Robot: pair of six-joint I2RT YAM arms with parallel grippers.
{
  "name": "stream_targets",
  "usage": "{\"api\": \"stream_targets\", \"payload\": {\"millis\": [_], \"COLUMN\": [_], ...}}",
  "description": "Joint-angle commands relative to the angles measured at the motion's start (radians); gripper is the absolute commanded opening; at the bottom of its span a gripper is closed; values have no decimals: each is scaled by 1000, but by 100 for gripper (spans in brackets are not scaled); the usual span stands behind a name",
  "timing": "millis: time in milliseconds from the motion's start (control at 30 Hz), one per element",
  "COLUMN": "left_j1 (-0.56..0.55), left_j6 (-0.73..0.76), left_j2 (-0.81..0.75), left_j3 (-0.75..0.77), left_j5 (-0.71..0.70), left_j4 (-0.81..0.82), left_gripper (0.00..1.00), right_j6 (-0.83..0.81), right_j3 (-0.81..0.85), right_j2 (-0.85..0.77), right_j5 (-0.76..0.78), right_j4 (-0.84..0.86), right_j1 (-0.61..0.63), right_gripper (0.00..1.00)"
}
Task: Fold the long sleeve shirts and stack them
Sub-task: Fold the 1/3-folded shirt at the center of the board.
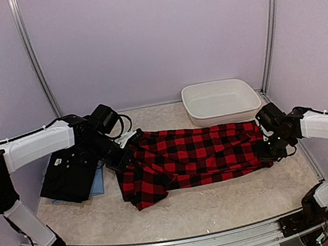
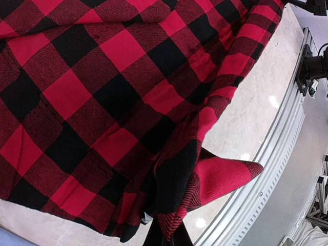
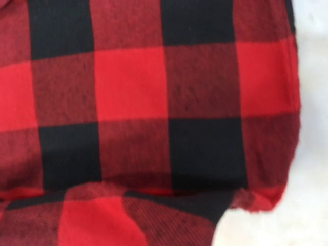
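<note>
I see the red-and-black checked flannel shirt (image 1: 194, 158) stretched sideways across the middle of the table (image 1: 184, 210) as a long, rumpled band with its layers folded over one another. Its left end is wider, with a flap reaching toward the near edge; its right end is gathered narrow. Through the left wrist camera, one corner is drawn into a bunched peak. Just left of it, the black shirt (image 1: 69, 175) lies folded flat on a light blue one (image 1: 99, 182), whose edge peeks out on the right.

Fuzzy matt flannel shirt (image 1: 200, 154), glossy smooth plastic basin (image 1: 225, 117)
</note>
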Motion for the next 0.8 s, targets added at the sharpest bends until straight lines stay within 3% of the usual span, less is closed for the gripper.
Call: {"api": "stream_targets", "payload": {"millis": [0, 433, 767], "left_j1": [25, 73, 93], "left_j6": [53, -2, -72], "left_j2": [74, 247, 320], "left_j3": [50, 174, 214], "left_j5": [62, 64, 23], "left_j4": [33, 109, 138], "left_gripper": [0, 0, 0], "right_j6": [-89, -140, -140], "right_j3": [18, 86, 97], "right_j2": [66, 185, 178], "right_j5": [-37, -28, 10], "right_j4": [93, 116, 145], "right_j1": [-40, -84, -105], "right_gripper": [0, 0, 40]}}
